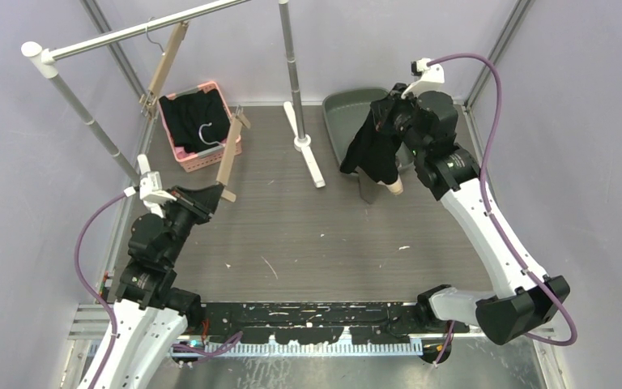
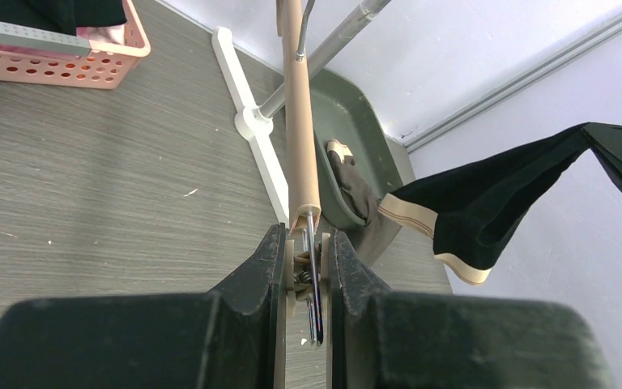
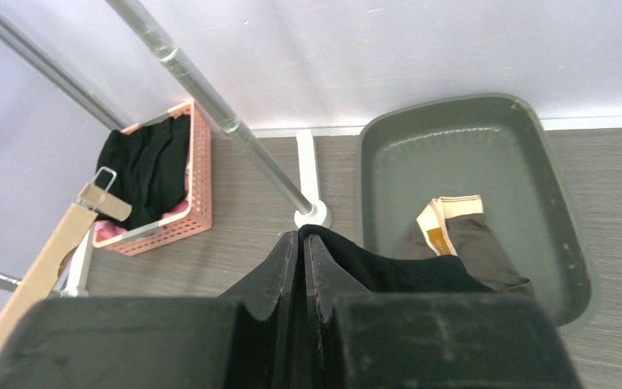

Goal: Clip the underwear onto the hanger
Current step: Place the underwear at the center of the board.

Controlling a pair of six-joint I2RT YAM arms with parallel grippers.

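Top external view. The table (image 1: 332, 243) carries a rack (image 1: 290, 57), a grey tray (image 1: 344, 105) and a pink basket (image 1: 208, 157) holding black cloth.

The left gripper (image 1: 219, 193) has its jaws clamped on the clip (image 2: 312, 275) at the near end of the wooden hanger (image 1: 230, 154). In the left wrist view one finger (image 2: 263, 267) lies on each side of the clip. The hanger runs straight ahead from the jaws, with the basket ahead and to their left.

The right gripper (image 1: 389, 105) has its jaws pressed together on the black underwear (image 1: 377, 146). The underwear hangs down from them in the air, over the front part of the tray and well apart from the hanger. In the right wrist view the cloth emerges just right of the closed jaws. The rack's foot stands directly ahead of them, and the tray lies ahead and to the right.

A brown garment (image 3: 470, 235) with a beige band lies in the tray. A second hanger (image 1: 166, 61) hangs from the rack's bar, far beyond the left jaws.
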